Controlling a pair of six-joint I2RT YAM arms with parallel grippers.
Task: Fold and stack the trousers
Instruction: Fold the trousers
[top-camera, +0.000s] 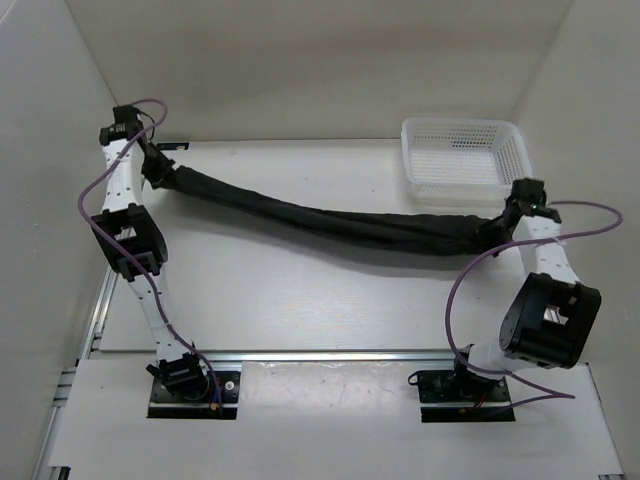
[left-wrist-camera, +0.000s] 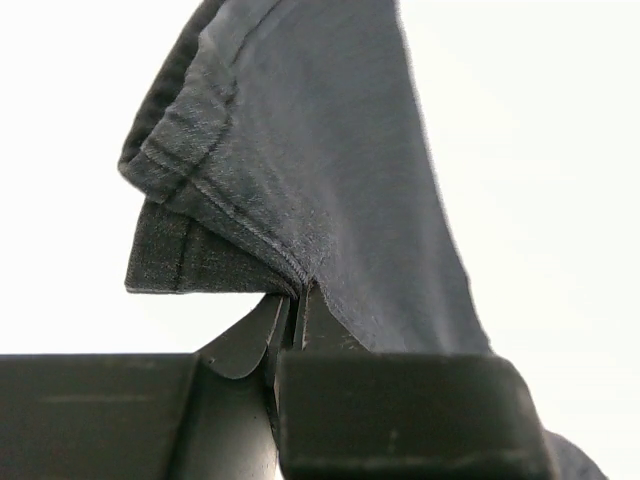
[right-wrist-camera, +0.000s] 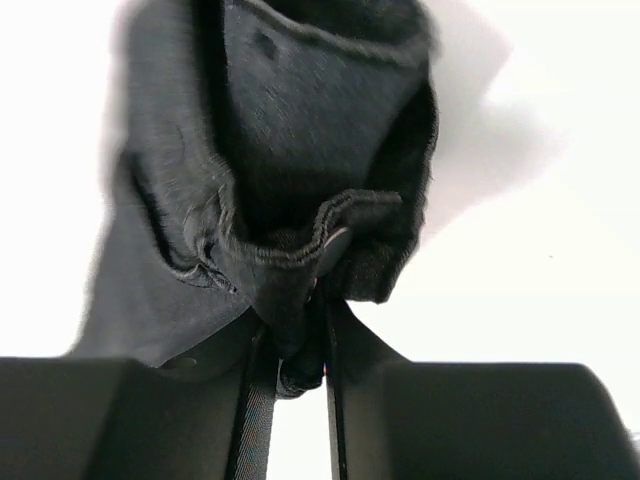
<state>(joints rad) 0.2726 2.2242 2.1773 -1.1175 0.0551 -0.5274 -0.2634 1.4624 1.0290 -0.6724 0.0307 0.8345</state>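
In the top external view, the black trousers (top-camera: 330, 222) hang bunched into one long, rope-like band. They run across the white table (top-camera: 300, 300) from the far left corner down to the right side. The left gripper (top-camera: 160, 172) has one end at the far left, and the right gripper (top-camera: 505, 218) has the other end, just beside the near corner of the white mesh basket (top-camera: 465, 155). The band dips in its middle; whether it rests on the table there cannot be told. The basket stands at the far right of the table, and its near edge is close to the trousers' right end.

In the left wrist view, the left gripper (left-wrist-camera: 292, 312) is clamped tight, its fingers (left-wrist-camera: 245, 345) pressed together on a thin edge of the trousers (left-wrist-camera: 320, 150). The dark fabric rises from the pinch in a broad fold, with a stitched seam and a hem running along its left side.

In the right wrist view, the right gripper (right-wrist-camera: 312, 325) stands narrow, its fingers (right-wrist-camera: 350, 345) closed on a thick, gathered fold of the trousers (right-wrist-camera: 300, 130). A rolled hem sits just above the pinch, and the cloth spreads upward and to the left. This picture is a little blurred.
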